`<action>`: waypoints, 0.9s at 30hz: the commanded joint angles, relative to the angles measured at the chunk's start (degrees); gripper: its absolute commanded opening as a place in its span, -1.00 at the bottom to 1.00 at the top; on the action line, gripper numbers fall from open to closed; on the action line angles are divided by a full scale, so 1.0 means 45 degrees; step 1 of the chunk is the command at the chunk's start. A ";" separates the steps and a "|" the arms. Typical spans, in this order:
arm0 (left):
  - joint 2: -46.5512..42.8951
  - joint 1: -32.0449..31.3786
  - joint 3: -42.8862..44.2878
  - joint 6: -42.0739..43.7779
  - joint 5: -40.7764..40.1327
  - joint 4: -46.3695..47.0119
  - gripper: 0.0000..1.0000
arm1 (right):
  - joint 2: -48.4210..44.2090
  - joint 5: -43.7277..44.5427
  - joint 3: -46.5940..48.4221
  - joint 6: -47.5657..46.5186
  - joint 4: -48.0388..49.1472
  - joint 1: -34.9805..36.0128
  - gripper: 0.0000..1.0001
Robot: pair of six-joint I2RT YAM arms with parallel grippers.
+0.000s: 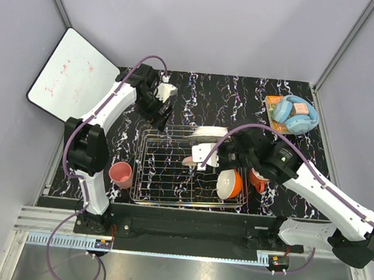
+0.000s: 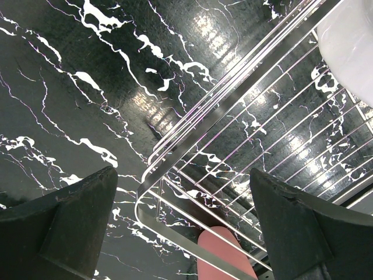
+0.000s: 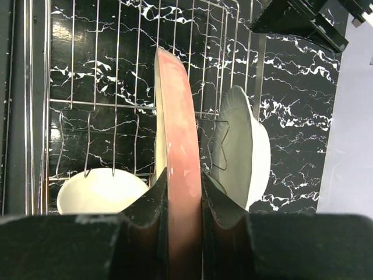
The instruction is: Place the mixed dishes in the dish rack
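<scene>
Over the dish rack (image 1: 164, 177), the pink plate (image 3: 178, 134) is gripped on edge by the right claw (image 3: 184, 189), flanked by the racked white plate (image 1: 208, 134) and orange bowl (image 1: 228, 183). The left claw (image 2: 183, 175) is held spread wide over the rack's far-left corner.

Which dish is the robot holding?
The pink plate, standing on edge, pinched in the right jaws. The orange bowl just sits in the rack, untouched.
</scene>
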 commanded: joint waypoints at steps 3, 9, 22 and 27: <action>-0.0174 -0.0017 0.0084 -0.0061 -0.0168 0.0452 0.98 | 0.0061 0.0223 0.0692 -0.0252 0.1175 0.0314 -1.00; -0.0232 -0.0017 -0.0092 -0.0022 -0.0246 0.0570 0.98 | 0.0353 0.0087 0.0555 -0.0056 0.1175 0.0490 -1.00; -0.0486 0.0003 -0.0502 -0.0022 -0.0246 0.0804 0.98 | 0.0803 -0.0089 0.0067 0.0354 0.1233 0.0548 -1.00; -0.0564 0.0003 -0.0639 -0.0002 -0.0266 0.0902 0.98 | 0.1154 -0.0304 -0.0108 0.0432 0.1369 0.0529 -1.00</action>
